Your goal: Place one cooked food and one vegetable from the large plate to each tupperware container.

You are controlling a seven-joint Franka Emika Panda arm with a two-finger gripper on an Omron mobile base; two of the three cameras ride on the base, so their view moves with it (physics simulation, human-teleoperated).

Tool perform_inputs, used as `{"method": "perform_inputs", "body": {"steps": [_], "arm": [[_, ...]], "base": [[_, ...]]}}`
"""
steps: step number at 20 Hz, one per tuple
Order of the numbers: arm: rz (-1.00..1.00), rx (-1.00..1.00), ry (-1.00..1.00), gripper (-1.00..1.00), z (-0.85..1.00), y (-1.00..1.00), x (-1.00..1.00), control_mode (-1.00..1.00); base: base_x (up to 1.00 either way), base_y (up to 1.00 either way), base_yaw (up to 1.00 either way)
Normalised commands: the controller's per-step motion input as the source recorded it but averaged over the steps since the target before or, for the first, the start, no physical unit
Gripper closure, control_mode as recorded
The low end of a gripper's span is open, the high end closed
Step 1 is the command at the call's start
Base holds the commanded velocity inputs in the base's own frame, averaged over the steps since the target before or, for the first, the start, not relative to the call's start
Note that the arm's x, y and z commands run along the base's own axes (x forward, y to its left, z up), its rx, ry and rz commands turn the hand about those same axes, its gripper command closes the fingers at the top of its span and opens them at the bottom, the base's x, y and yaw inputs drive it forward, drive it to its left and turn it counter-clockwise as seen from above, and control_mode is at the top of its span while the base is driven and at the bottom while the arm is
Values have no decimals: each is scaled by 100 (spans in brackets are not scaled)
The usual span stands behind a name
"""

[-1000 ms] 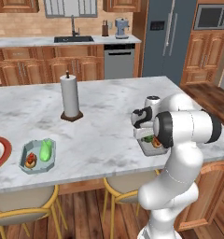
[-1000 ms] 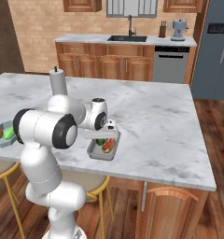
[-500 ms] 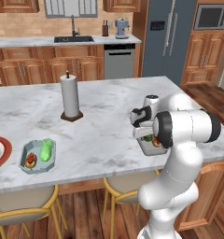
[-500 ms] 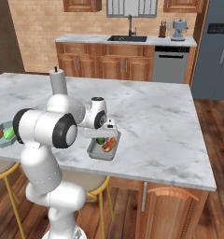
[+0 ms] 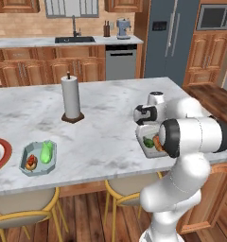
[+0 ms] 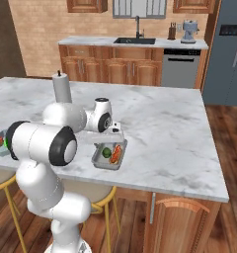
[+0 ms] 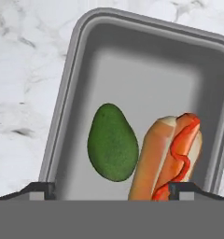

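The darker grey tupperware container (image 7: 86, 46) lies on the marble island with a green avocado (image 7: 112, 142) and a hot dog (image 7: 172, 154) side by side in it. My gripper (image 7: 113, 191) hangs just above this container (image 6: 98, 159), open, its fingertips (image 7: 39, 189) spread wide with nothing held. The left base view shows the gripper (image 5: 146, 124) over the same container (image 5: 143, 137), which my arm partly hides. The pale blue-grey container (image 5: 25, 153) at the island's left holds a green vegetable (image 5: 47, 152) and a reddish cooked food (image 5: 30, 162). The large plate (image 5: 3, 152) is cut off by the left edge.
A paper towel roll (image 5: 71, 98) stands upright on the island behind the containers. Bar stools (image 5: 21, 208) stand under the island's near edge. The sink counter, dishwasher and fridge (image 5: 174, 40) run along the back wall.
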Motion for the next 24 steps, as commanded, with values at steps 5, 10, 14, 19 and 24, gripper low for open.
{"method": "perform_inputs", "body": {"steps": [5,10,14,19,24], "arm": [[0,0,-2,-100,90,0,-67,-100],[0,0,-23,-100,100,20,-97,-100],[0,-3,-31,-100,100,57,-100,-100],[-3,-16,-18,-100,87,74,-98,-100],[-6,-19,-5,-100,45,58,-78,-100]], "base": [[0,0,0],[0,0,0],[0,0,0],[0,0,0],[0,0,0]]}}
